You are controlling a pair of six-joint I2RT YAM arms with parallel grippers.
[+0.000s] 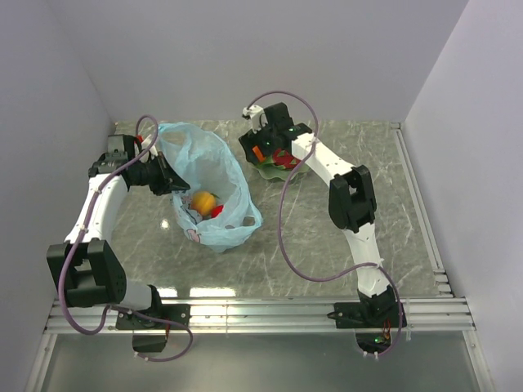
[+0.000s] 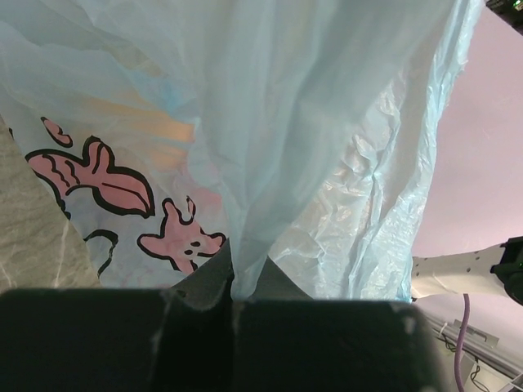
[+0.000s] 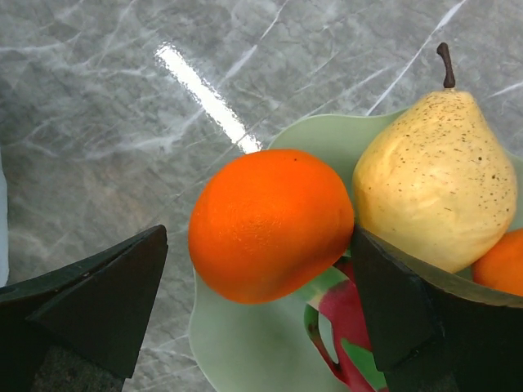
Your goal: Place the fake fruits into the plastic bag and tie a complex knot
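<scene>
The light-blue plastic bag [image 1: 208, 184] with pink cartoon print stands open at the left-centre; an orange fruit [image 1: 203, 200] and a red one [image 1: 217, 211] lie inside. My left gripper [image 1: 166, 175] is shut on the bag's left rim [image 2: 245, 269] and holds it up. My right gripper [image 3: 257, 302] is open above the pale green plate [image 3: 245, 343]. Its jaws straddle an orange [image 3: 270, 224]; the right finger touches it, the left stands apart. A yellow pear [image 3: 437, 175], a pink-red and green fruit [image 3: 347, 314] and another orange [image 3: 498, 261] lie beside it on the plate.
The plate [image 1: 274, 170] with fruits sits at the back centre under the right wrist. Pale lilac walls close in the table on three sides. A metal rail [image 1: 261, 314] runs along the near edge.
</scene>
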